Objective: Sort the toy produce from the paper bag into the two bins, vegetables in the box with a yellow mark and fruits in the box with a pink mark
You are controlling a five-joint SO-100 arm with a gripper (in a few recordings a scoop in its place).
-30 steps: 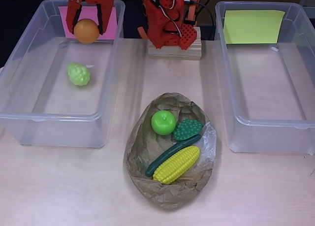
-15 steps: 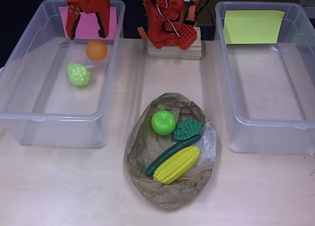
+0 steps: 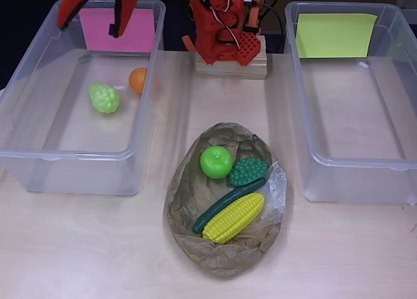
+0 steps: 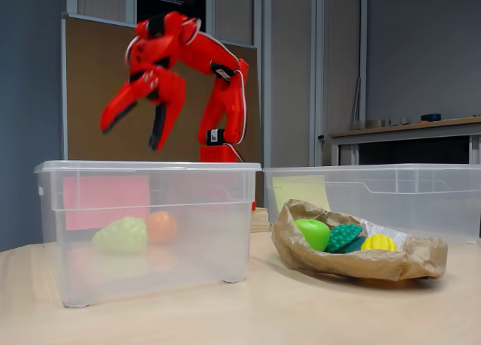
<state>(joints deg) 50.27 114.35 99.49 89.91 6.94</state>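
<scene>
The pincer (image 4: 139, 131) hangs wide open and empty above the pink-marked bin (image 3: 39, 162), with the orange (image 3: 137, 80) below it beside the pale green fruit (image 3: 104, 97), where fruits belong.
</scene>
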